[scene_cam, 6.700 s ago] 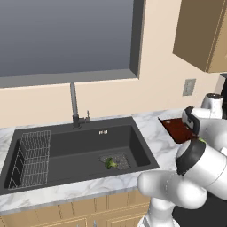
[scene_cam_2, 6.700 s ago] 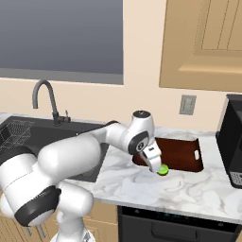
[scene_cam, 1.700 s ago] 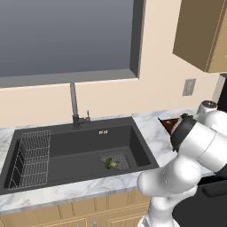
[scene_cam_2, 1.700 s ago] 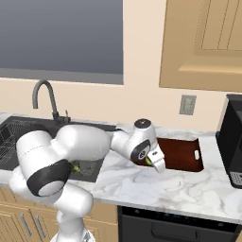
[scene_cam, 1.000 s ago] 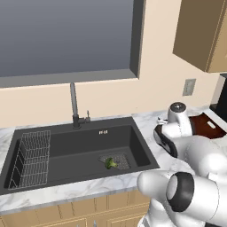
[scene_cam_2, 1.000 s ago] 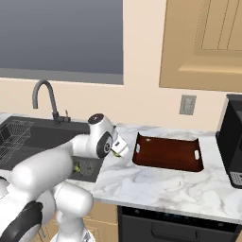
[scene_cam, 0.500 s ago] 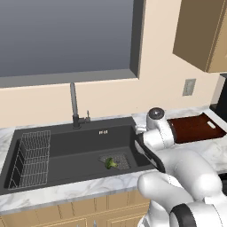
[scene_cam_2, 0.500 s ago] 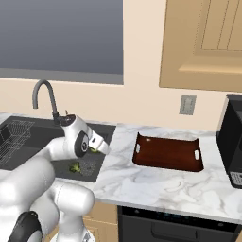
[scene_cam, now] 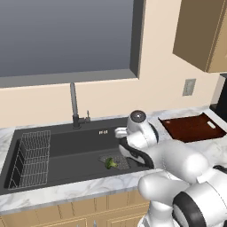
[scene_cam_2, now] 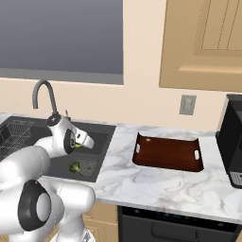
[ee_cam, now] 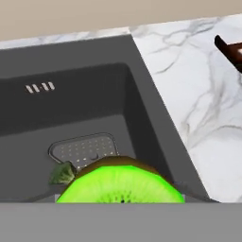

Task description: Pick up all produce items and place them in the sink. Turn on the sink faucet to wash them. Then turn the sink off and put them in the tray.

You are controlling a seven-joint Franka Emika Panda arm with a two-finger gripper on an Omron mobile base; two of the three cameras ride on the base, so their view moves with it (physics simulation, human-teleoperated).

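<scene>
My gripper [scene_cam_2: 81, 143] hangs over the right part of the black sink [scene_cam: 66, 148], shut on the small round lime-green fruit [ee_cam: 121, 185]. That fruit shows as a green spot at the hand [scene_cam_2: 78, 145] in the right base view. Below it, a broccoli floret [scene_cam: 109, 163] lies on the basin floor beside the mesh drain [ee_cam: 85, 149]; the same floret [ee_cam: 61, 174] peeks out left of the fruit in the hand view. The dark faucet [scene_cam: 73, 104] stands behind the basin. The reddish-brown tray [scene_cam_2: 165, 153] sits on the counter to the right.
A wire rack [scene_cam: 31, 157] fills the left end of the sink. White marble counter [scene_cam_2: 156, 182] runs right of the basin, ending at a dark appliance [scene_cam_2: 231, 142]. A wall outlet [scene_cam: 189, 87] and wooden cabinets [scene_cam_2: 203, 42] are above.
The arm has swung left from beside the tray to over the sink, carrying the green fruit. The broccoli has stayed put in the basin.
</scene>
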